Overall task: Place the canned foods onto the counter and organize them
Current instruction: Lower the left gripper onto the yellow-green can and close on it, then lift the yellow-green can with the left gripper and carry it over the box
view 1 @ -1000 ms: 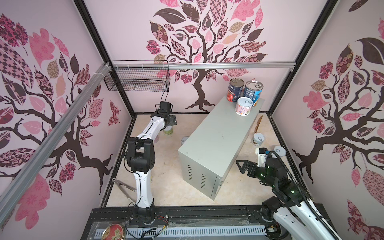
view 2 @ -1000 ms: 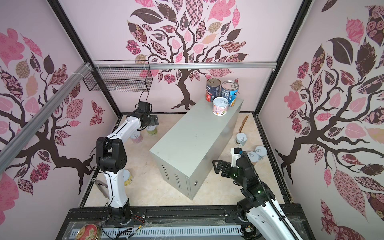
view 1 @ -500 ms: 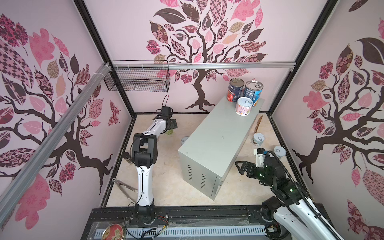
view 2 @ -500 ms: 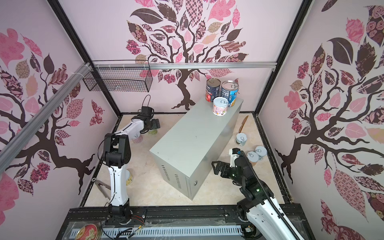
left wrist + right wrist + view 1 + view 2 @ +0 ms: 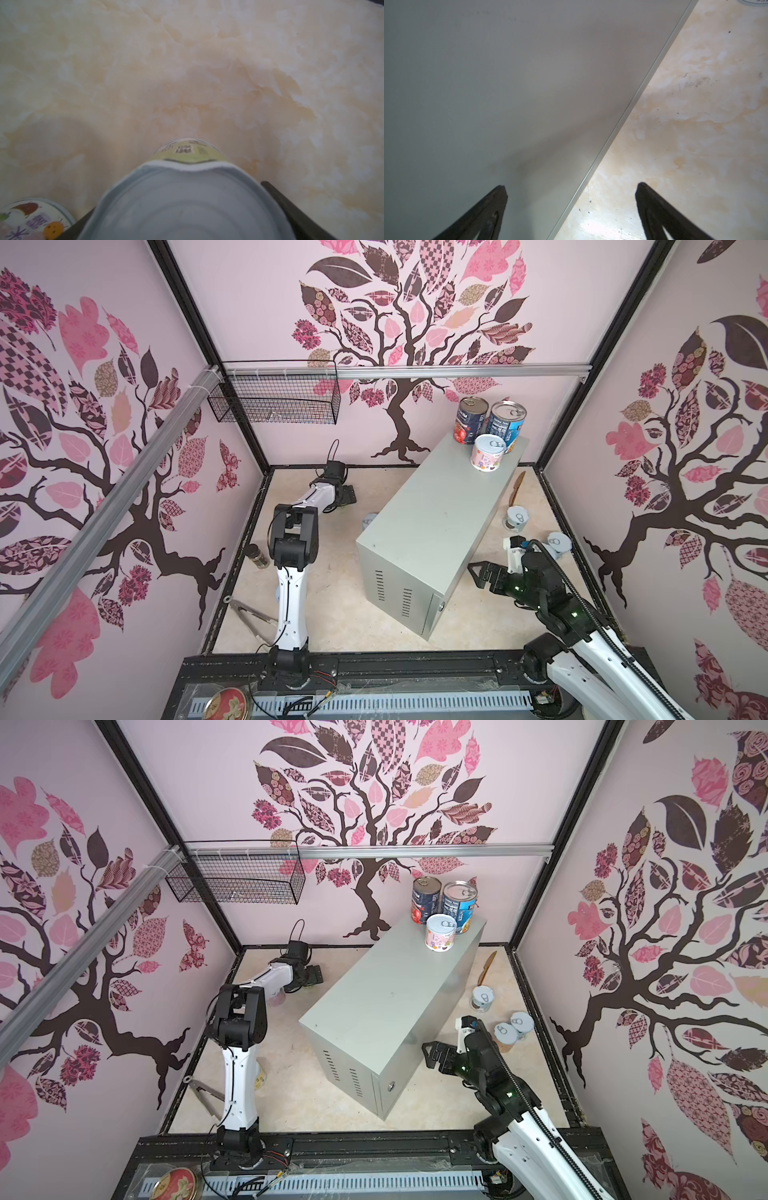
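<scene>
Though open, left gripper (image 5: 348, 497) lower.

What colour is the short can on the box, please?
Short can: pale pink label, top view.

White arms (image 5: 287, 614) with black joints, black cables (green lights), dark pointed fingers (image 5: 481, 216).

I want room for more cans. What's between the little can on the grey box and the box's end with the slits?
Nothing. In both top views the grey box is bare on top from the little can to the slitted end.
</scene>
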Action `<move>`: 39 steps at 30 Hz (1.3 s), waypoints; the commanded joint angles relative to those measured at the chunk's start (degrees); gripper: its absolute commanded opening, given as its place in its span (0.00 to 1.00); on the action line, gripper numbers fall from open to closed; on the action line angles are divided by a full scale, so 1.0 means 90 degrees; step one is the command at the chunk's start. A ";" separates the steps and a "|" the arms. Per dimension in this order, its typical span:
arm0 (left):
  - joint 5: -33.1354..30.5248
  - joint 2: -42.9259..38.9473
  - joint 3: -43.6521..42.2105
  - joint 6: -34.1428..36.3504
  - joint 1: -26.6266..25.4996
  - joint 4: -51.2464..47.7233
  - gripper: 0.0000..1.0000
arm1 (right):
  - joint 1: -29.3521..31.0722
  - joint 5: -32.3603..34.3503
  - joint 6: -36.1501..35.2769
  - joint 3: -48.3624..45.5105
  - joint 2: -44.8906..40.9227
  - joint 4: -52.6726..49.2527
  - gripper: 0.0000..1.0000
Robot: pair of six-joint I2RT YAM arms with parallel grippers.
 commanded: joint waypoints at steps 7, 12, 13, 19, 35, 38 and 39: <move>0.0017 0.0104 0.0339 -0.0104 0.0008 -0.0018 0.84 | 0.0030 0.0116 -0.0093 0.0030 -0.0092 0.0120 1.00; 0.0069 -0.0125 0.0236 -0.0089 0.0004 -0.0019 0.71 | 0.0029 0.0097 -0.0094 0.0019 -0.0192 0.0110 1.00; 0.0085 -0.0193 0.0200 -0.0089 0.0009 -0.0014 0.69 | 0.0030 0.0090 -0.0095 0.0014 -0.0212 0.0115 1.00; 0.0206 -0.0923 -0.0105 -0.0021 0.0007 0.0067 0.60 | 0.0026 0.0025 -0.0113 -0.0059 -0.0320 0.0215 1.00; 0.0546 -0.3370 -0.1087 0.0054 0.0006 -0.0127 0.59 | 0.0025 -0.0059 -0.0142 -0.0136 -0.0661 0.0371 1.00; 0.0676 -0.3885 -0.1316 0.0096 -0.0005 -0.0189 0.59 | 0.0024 -0.0079 -0.0154 -0.0155 -0.0682 0.0412 1.00; 0.0727 -0.4060 -0.1363 0.0118 -0.0001 -0.0231 0.59 | 0.0030 -0.0089 -0.0155 -0.0155 -0.0688 0.0421 1.00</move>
